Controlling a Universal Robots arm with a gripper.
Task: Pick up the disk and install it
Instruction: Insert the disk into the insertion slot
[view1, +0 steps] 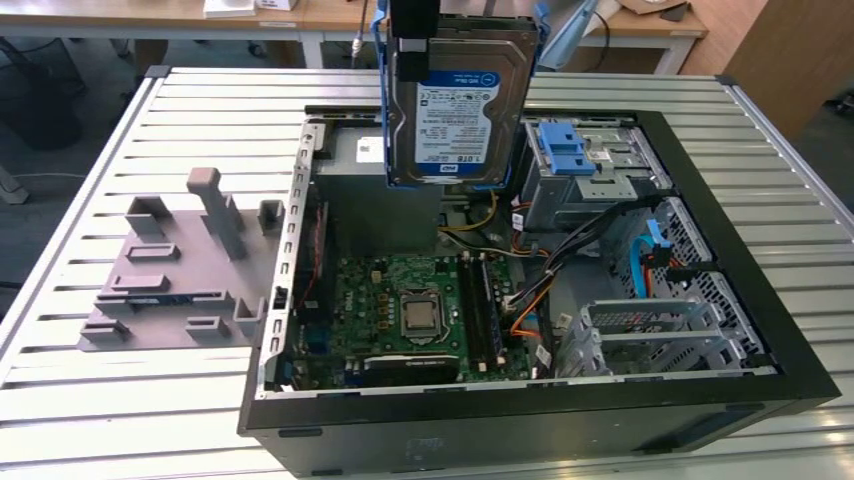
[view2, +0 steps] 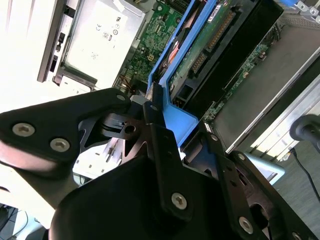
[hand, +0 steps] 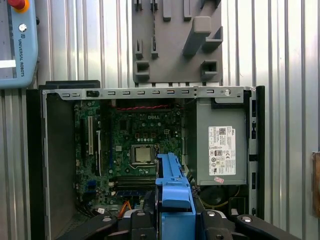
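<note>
- Black computer case (view1: 507, 425) is lying open on the slatted table (view1: 80, 420).
- Gripper (view2: 175, 122) is pinching the disk (view1: 461, 100) by its blue frame, holding it upright above the case's far side, near the drive cage (view1: 594, 185).

The disk (view1: 461, 100), above the computer case (view1: 534, 425), bears a white label (view1: 458, 125) with a blue band and small print. Inside the case, the power supply (hand: 202, 145) wears a printed white sticker (hand: 222, 150). Beside the case, a blue handset (hand: 17, 55) carries lettering.

Bright, even light; table (view2: 20, 60) glares white in the second wrist view
</note>
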